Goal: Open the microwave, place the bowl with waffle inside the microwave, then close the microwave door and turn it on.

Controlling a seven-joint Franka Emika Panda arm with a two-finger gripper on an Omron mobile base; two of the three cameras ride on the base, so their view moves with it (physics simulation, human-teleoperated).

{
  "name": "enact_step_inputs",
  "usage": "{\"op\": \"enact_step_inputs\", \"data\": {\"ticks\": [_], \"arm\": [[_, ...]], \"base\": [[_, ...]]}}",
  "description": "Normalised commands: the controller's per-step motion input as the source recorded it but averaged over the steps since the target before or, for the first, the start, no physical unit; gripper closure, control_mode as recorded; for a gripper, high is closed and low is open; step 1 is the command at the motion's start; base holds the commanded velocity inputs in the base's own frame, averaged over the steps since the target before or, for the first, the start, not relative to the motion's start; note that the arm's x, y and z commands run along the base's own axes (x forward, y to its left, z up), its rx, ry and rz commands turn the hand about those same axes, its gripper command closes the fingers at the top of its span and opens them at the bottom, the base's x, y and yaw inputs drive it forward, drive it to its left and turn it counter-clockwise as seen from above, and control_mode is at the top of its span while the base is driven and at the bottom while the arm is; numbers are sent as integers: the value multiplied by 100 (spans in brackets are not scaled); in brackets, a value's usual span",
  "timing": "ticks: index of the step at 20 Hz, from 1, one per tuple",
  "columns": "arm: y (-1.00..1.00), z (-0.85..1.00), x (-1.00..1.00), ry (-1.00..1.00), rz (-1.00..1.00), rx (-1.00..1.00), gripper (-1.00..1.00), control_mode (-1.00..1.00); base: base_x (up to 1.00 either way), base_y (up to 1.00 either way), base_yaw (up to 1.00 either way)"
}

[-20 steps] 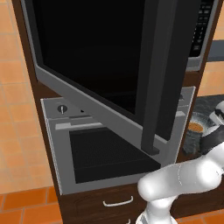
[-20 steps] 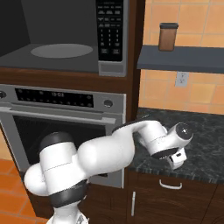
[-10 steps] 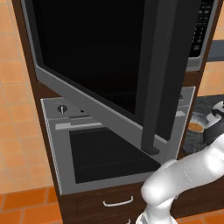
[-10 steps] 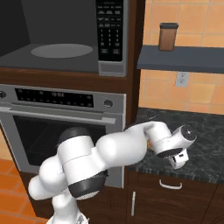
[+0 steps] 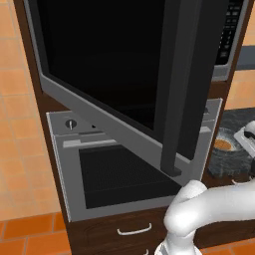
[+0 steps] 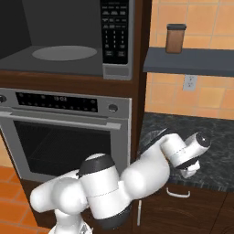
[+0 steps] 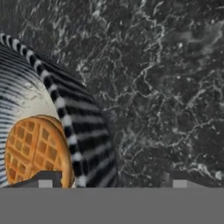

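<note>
Lowered since earlier frame, gripper [image 7: 109,179] sits over bowl with waffle [image 7: 65,127] on dark counter [image 7: 166,87]; fingers apart, one tip [image 7: 43,180] over waffle, other outside rim; microwave door [image 5: 114,64] swung open.

Orange-tan square tiles cover the wall [image 6: 215,98], with a pale outlet plate [image 6: 189,82] set into it. A dark grey shelf [image 6: 187,66] juts from the wall and carries a brown canister [image 6: 175,39] with a dark lid. Below runs a speckled black stone counter [image 6: 219,137] over dark wood cabinets [image 6: 201,212] with pale curved handles. The built-in silver oven [image 6: 64,130] sits in a dark wood column. Orange tiles cover the floor [image 5: 30,231].
</note>
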Motion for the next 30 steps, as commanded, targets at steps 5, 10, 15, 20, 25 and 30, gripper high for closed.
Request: {"op": "enact_step_inputs", "data": {"ticks": [5,10,15,20,25,30], "arm": [[12,-31,13,3,2,0,100,-100],[0,-8,1,1,0,0,100,-100],[-15,18,-39,-9,0,1,100,-100],[-54,74,-100,-30,0,1,100,-100],[-5,90,-100,-46,5,4,100,-100],[45,70,-100,-46,0,2,100,-100]], "base": [[0,0,0],[0,0,0],[0,0,0],[0,0,0],[0,0,0],[0,0,0]]}}
